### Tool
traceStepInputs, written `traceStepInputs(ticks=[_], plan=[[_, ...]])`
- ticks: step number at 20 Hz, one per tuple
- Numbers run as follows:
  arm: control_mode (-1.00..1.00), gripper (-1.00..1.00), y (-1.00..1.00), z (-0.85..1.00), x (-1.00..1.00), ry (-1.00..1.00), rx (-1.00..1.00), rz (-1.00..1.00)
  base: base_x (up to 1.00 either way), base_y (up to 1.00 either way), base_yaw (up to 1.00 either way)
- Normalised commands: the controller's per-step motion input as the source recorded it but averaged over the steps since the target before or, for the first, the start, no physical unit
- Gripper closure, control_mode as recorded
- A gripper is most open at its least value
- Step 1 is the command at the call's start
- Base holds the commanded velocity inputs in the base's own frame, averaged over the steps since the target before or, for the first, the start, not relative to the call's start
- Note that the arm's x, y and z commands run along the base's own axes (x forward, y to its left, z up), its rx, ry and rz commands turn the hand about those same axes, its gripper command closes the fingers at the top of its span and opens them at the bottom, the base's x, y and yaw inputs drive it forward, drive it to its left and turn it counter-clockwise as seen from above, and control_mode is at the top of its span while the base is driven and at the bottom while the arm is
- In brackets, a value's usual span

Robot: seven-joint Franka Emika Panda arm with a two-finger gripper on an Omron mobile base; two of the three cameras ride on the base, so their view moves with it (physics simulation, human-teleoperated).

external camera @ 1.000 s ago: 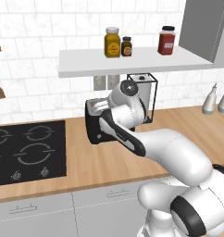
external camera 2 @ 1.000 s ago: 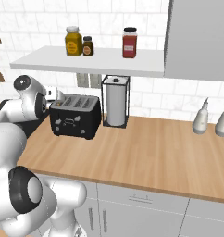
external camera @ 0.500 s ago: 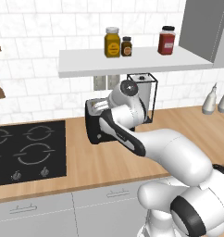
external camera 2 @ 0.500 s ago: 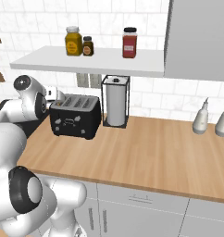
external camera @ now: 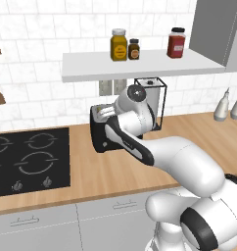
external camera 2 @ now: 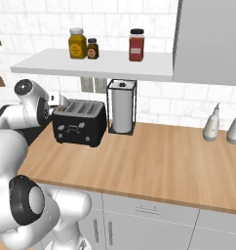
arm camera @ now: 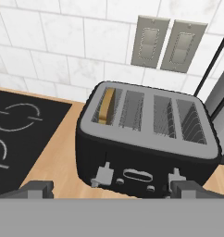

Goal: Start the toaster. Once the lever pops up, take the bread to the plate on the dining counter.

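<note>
We are on the first step: our gripper [arm camera: 109, 189], spread wide, faces the toaster [arm camera: 144, 139]; bread [arm camera: 106, 105] sits in a slot. Next, press its lever [arm camera: 103, 175] down.

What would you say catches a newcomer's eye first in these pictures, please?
The black toaster stands on the wood counter against the tiled wall, with a tan slice of bread upright in its leftmost slot in the hand view. The white arm reaches in from the front of the counter. Beside the toaster stands a paper towel holder, under a shelf of jars.
</note>
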Motion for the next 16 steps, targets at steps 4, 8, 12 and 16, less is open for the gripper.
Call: traceStepInputs(ticks=[4, 8, 12, 16], plan=[[-1.0, -1.0, 0.0, 0.0, 0.0, 0.0, 0.0, 0.0, 0.0, 0.0, 0.0], [-1.0, -1.0, 0.0, 0.0, 0.0, 0.0, 0.0, 0.0, 0.0, 0.0, 0.0], [-1.0, -1.0, 0.0, 0.0, 0.0, 0.0, 0.0, 0.0, 0.0, 0.0, 0.0], [-1.0, -1.0, 0.0, 0.0, 0.0, 0.0, 0.0, 0.0, 0.0, 0.0, 0.0]])
